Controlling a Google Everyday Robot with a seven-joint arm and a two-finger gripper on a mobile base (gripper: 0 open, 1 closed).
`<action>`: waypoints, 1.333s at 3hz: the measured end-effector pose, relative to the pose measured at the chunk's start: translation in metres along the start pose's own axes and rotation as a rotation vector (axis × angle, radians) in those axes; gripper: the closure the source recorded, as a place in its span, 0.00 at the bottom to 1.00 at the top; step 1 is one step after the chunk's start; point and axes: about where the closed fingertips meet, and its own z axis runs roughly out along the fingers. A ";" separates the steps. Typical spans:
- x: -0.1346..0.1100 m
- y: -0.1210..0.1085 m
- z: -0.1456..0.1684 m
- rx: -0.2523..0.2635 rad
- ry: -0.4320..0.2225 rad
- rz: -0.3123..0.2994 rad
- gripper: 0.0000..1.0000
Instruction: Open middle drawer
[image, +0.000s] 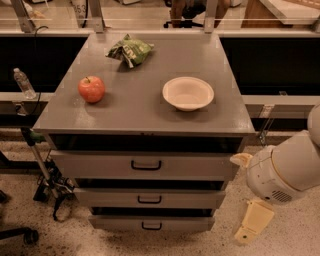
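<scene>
Gripper (254, 226) of the robot's single arm hangs low at the right of the view, a cream-coloured piece seen against the speckled floor, below the arm's bulky white wrist housing (282, 172); whether it is spread or closed cannot be told from this angle. It stands apart from a grey metal cabinet (135, 112) with three drawers stacked at its front, all looking closed. The middle drawer (190, 199) is the wide, shallow one between the taller top drawer (200, 166) and the narrowest bottom drawer (185, 224). Its small black bar handle (149, 199) sits at the centre of its front, with its long axis running level from side to side. From the gripper, that handle lies to the left and lower, past the cabinet's right front corner, so the arm would likely need to swing leftward in front of the drawer faces before closing on the bar and pulling toward the camera. On the cabinet top rest a red apple (91, 89), a pale empty bowl (188, 93) and a green snack bag (130, 50), all well away from the drawer fronts.
</scene>
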 end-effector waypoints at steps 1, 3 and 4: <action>0.000 0.000 0.000 0.000 0.000 0.000 0.00; 0.053 -0.066 0.117 -0.042 0.092 0.007 0.00; 0.053 -0.066 0.117 -0.042 0.092 0.007 0.00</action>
